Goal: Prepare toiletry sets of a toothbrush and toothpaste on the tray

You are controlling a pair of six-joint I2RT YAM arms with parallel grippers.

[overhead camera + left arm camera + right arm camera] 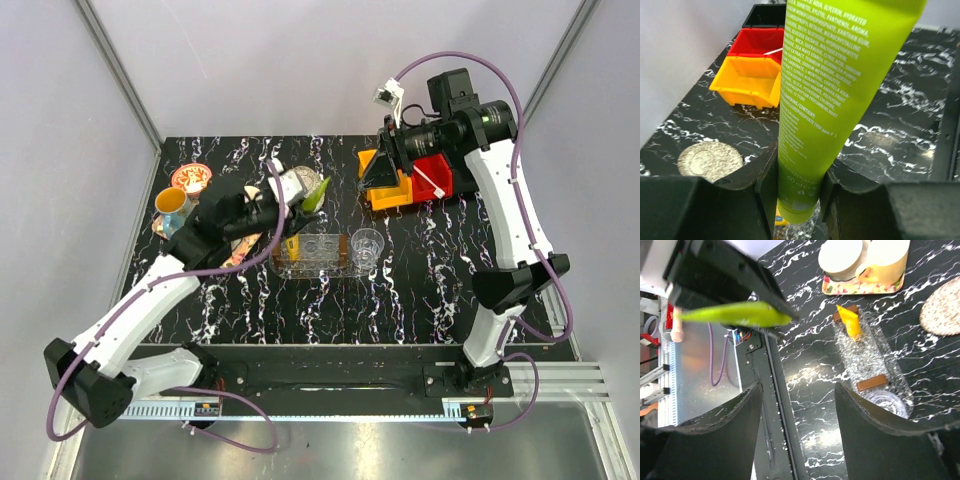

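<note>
Black marble with white veins covers the table, and pale grey walls close it in. Your left claw (797,187) is clamped on the lime green tube (840,75). The wrist view shows both fingers pressed against its sides near one end, with the rest of the tube reaching up through the frame. From above, that tube sits just left of centre, raised off the table, near the upper edge of the clear oval tray (318,262).

The orange tube (850,322) lies inside the tray, toward its upper end in the right wrist view. A drinking glass (367,247) stands just beside the tray's right end.

Your right claw (797,390) has its fingers well apart with nothing between them. In the overhead view it hangs in the upper right, over the row of bins. The toothbrush (772,51) is a thin white stick resting in the red bin (757,42), with the yellow bin (747,82) next to it. A round silvery dish (710,160) sits at the lower left of the left wrist view. The colourful square tray (165,222) with its cups is at the left of the overhead frame.
</note>
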